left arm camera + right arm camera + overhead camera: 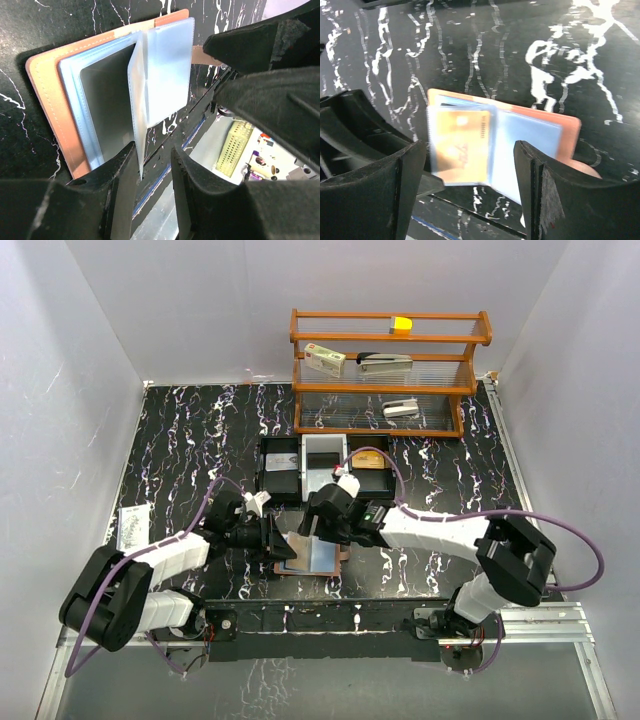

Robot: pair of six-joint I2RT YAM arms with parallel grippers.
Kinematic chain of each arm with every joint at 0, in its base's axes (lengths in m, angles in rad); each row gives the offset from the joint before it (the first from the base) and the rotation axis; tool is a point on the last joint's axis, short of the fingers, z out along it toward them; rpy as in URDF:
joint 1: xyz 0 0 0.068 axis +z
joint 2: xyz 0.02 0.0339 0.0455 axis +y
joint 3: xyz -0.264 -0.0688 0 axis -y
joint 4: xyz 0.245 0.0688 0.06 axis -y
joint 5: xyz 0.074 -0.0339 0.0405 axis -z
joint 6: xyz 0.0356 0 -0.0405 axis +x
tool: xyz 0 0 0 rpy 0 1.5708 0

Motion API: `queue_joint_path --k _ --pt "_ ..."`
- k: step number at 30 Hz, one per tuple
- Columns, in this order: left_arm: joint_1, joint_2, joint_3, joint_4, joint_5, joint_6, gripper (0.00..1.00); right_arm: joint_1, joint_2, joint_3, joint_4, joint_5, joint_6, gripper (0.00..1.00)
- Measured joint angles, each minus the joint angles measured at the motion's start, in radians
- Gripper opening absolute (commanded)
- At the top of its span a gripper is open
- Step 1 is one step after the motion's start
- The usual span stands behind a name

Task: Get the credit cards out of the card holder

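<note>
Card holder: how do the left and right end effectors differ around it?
The left end effector sits low at the card holder's edge with a raised clear sleeve between its fingers. The right end effector is above the holder, gripping nothing, with a gold card in view below. The left's finger gap looks narrower, the right's wide. Shared: both open, both black.

Top view: bright, even overhead light; white walls near washed out; faint soft shadows under arms. Left wrist view: card holder beyond jaws sharp, sheen on its clear sleeves; left fingers close to lens, dark, soft-edged. Right wrist view: orange card between jaws smeared by blur, print unreadable; right fingers dim; table beyond jaws slightly soft.
</note>
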Motion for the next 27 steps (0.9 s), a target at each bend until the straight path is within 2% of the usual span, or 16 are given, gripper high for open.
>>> queue_joint_path --k 4,10,19,27 --pt "-0.005 0.021 0.003 0.005 0.003 -0.003 0.33 -0.020 -0.053 -0.056 -0.024 0.021 0.011 0.71" --pt "-0.034 0.051 0.024 0.031 0.002 -0.023 0.41 -0.044 -0.121 -0.099 -0.034 0.029 0.031 0.71" --pt "-0.153 0.140 0.117 0.057 -0.035 -0.039 0.56 -0.056 -0.201 -0.144 -0.032 0.029 0.055 0.73" --pt "-0.233 0.225 0.189 0.051 -0.066 -0.039 0.61 -0.074 -0.275 -0.181 -0.021 0.026 0.069 0.73"
